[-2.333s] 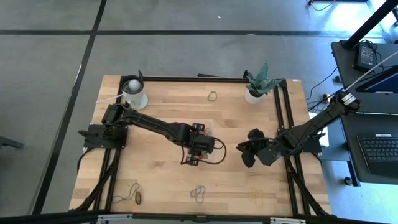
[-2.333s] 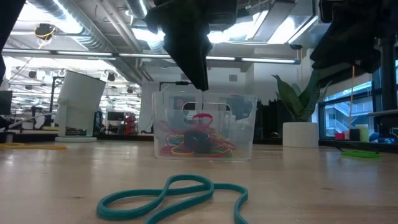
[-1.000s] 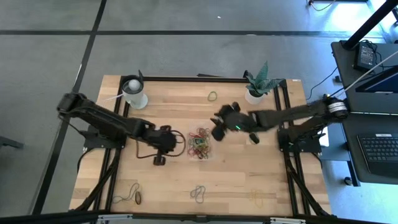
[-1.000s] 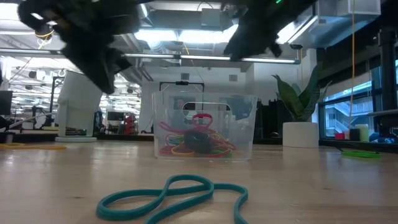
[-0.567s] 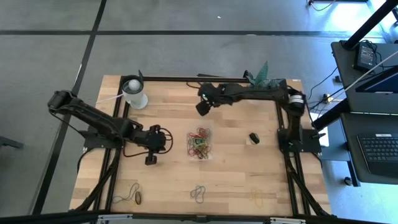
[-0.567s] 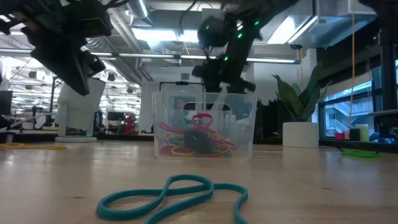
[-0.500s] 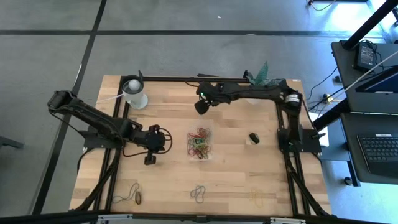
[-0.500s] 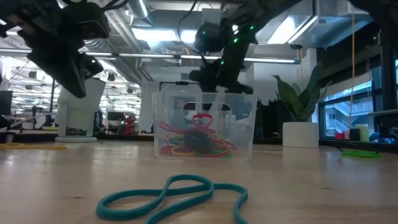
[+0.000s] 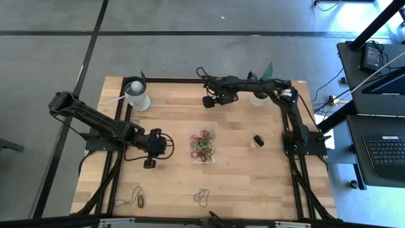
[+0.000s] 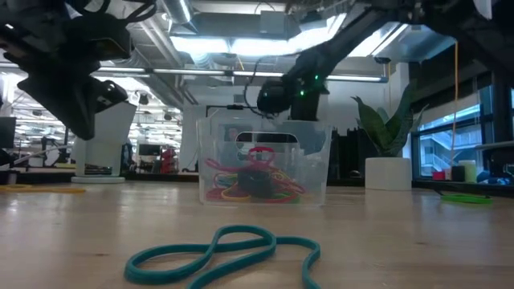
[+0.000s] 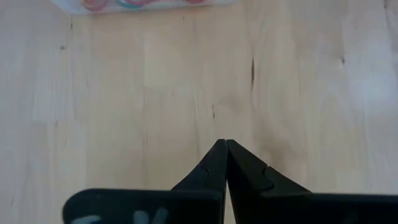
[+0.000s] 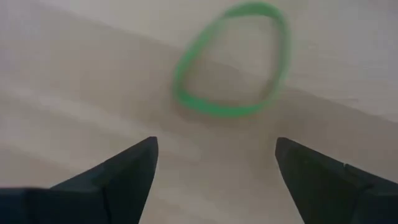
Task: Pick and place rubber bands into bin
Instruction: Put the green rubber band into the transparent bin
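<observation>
Take the bin (image 9: 203, 145) as your landmark. Just left of it your left gripper (image 9: 150, 163) hangs with its fingers (image 11: 217, 163) pressed together on nothing, parked clear, it seems, so the other arm has room. The bin sits mid-table with a heap of coloured rubber bands (image 10: 255, 181) inside. Beyond it, toward the far edge, your right gripper (image 9: 213, 100) has its fingers spread wide, facing a loose green band (image 12: 233, 61) and apparently lining up a grab.
</observation>
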